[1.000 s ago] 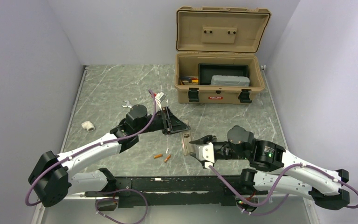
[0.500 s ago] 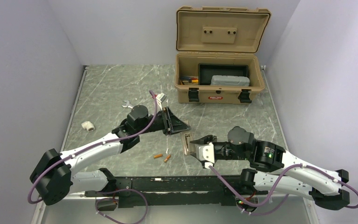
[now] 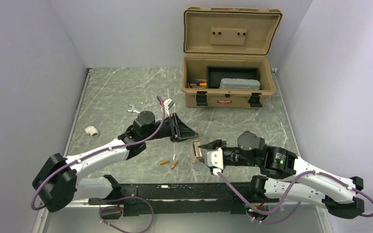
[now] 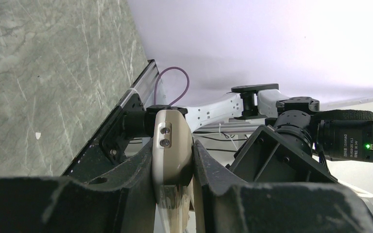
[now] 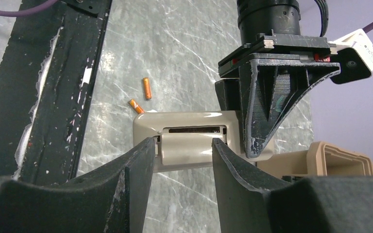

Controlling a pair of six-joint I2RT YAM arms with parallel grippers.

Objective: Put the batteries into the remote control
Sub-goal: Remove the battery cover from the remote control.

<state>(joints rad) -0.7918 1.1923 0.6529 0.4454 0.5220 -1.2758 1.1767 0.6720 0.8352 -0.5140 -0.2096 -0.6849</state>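
The tan remote control (image 3: 194, 147) is lifted off the table with its back up, and my left gripper (image 3: 192, 135) is shut on its far end. The left wrist view shows that end (image 4: 172, 141) pinched between both pads. My right gripper (image 5: 183, 145) comes in from the right, its fingertips part open at the battery cover (image 5: 187, 149), which has a dark slot above it. Two orange batteries (image 3: 164, 162) (image 3: 174, 164) lie on the table near the front rail. The right wrist view shows them too (image 5: 147, 88) (image 5: 136, 106).
An open tan toolbox (image 3: 229, 87) stands at the back right, holding a black tray and a grey case. A silver wrench (image 3: 132, 108) and a small white fitting (image 3: 92, 130) lie on the left. The black front rail (image 3: 175, 190) runs along the near edge.
The left wrist has edged slightly down with the remote. The right gripper stays at the cover and the batteries have not moved.
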